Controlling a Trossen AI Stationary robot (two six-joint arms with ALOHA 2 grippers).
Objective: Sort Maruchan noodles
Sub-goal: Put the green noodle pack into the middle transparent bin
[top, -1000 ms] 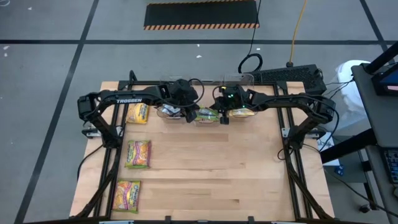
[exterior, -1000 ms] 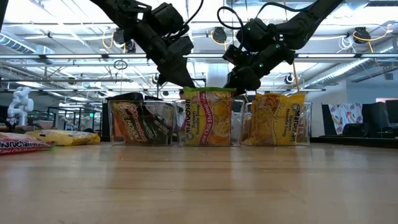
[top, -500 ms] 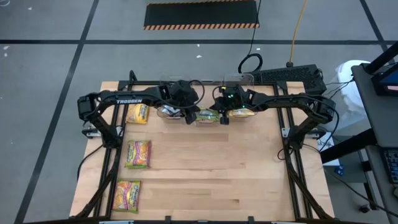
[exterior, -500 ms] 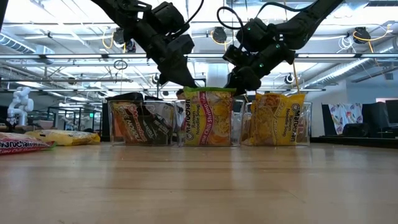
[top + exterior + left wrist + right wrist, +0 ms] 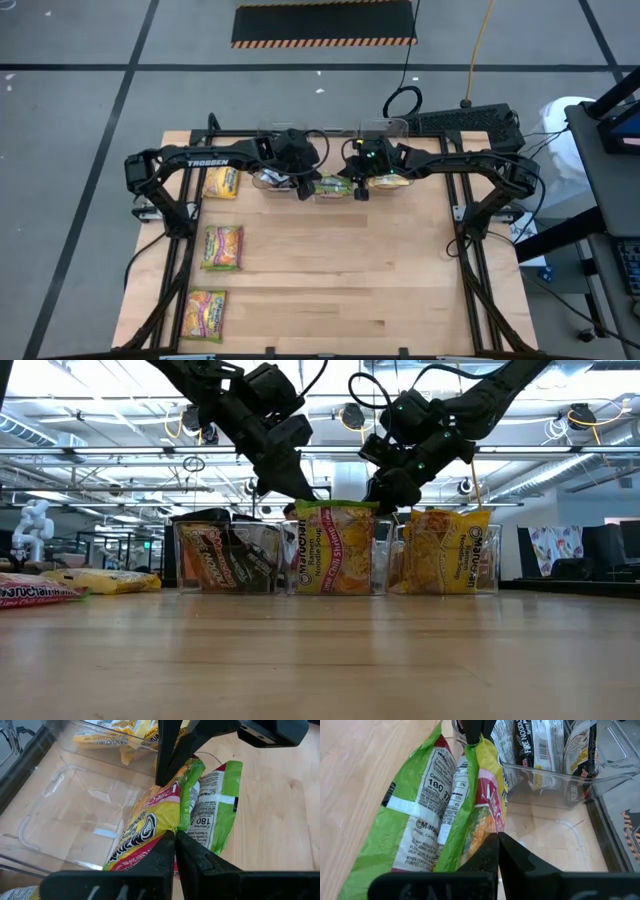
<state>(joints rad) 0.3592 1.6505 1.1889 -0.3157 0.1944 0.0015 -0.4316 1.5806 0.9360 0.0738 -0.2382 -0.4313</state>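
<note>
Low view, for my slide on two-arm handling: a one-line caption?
Only the left gripper pinches one lime-green packet at the middle clear bin.

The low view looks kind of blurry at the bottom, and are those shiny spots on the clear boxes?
Low view: the near wooden table is soft and out of focus, while the clear bins are sharper and glint with ceiling light. Left wrist view: pale glare streaks cross the empty bin's wall, and the lime-green packet reads clearly.

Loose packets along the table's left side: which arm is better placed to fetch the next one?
Left: the loose packets lie on its side. Only the left pincer grips the lime-green packet.
</note>
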